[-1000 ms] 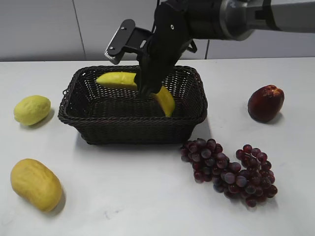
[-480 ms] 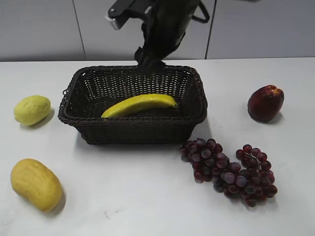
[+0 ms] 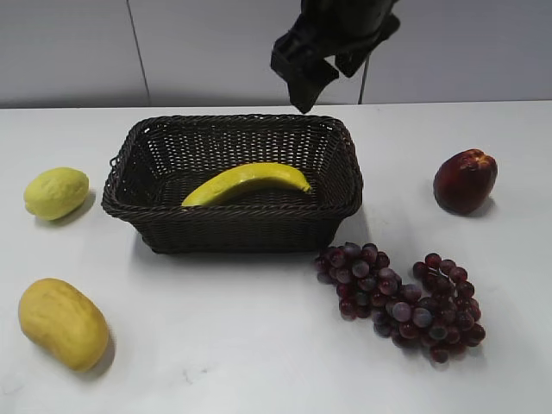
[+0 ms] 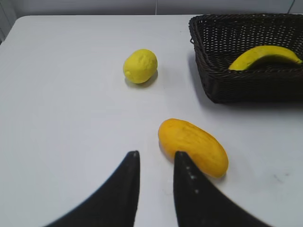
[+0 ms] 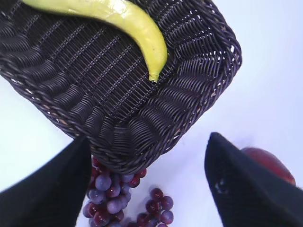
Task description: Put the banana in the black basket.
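banana (image 3: 246,182): lies on the floor of the black basket (image 3: 138,211), touching nothing else.
right claw (image 5: 147,184): at 1 o'clock above the basket, wide open, empty.
left claw (image 4: 155,163): partly open, empty, probably idle.
step: placing looks done.
next: right arm clears away.

The right arm (image 3: 332,43) is cut off by the exterior view's top edge, the basket (image 4: 246,87) and banana (image 4: 265,56) run off the left wrist view's right side, and the right wrist view crops the banana's far end.
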Robot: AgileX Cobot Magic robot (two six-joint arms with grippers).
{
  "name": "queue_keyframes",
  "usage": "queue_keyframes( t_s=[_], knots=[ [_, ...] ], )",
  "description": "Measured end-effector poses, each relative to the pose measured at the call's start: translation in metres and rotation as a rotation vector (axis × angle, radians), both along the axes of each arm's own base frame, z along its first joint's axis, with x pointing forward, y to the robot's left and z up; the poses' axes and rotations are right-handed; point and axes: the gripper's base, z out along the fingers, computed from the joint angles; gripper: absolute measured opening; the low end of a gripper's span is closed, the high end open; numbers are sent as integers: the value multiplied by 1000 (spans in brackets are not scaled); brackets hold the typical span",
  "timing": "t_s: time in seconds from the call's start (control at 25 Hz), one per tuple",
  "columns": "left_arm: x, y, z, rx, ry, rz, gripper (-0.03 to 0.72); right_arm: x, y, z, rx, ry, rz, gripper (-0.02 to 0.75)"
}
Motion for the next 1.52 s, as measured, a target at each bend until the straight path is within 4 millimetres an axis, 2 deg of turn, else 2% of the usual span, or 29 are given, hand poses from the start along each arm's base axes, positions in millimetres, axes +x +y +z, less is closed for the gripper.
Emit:
queue_keyframes(
  t_s=[0.24, 0.4, 0.52, 0.76, 0.88, 1.04, 1.28, 1.52],
  knots=[
    [0, 0, 0, 0, 0, 0, 242, -27, -19, 18, 57, 28, -71, 592],
    [0, 0, 0, 0, 0, 0, 242, -54, -41, 15, 41, 66, -95, 592],
    [0, 0, 0, 0, 0, 0, 242, -80, -61, 1, 1, 119, -113, 592],
    [0, 0, 0, 0, 0, 0, 242, -139, -109, -40, -44, 200, -178, 592],
    [0, 0, 0, 0, 0, 0, 242, -162, -127, -56, -32, 197, -194, 592],
    [0, 0, 0, 0, 0, 0, 242, -186, -147, -67, 20, 164, -226, 592],
    [0, 0, 0, -1, 0, 0, 242, -206, -172, -59, 157, 43, -284, 592],
    [0, 0, 0, -1, 0, 0, 242, -219, -214, -37, 282, -128, -499, 592]
  ],
)
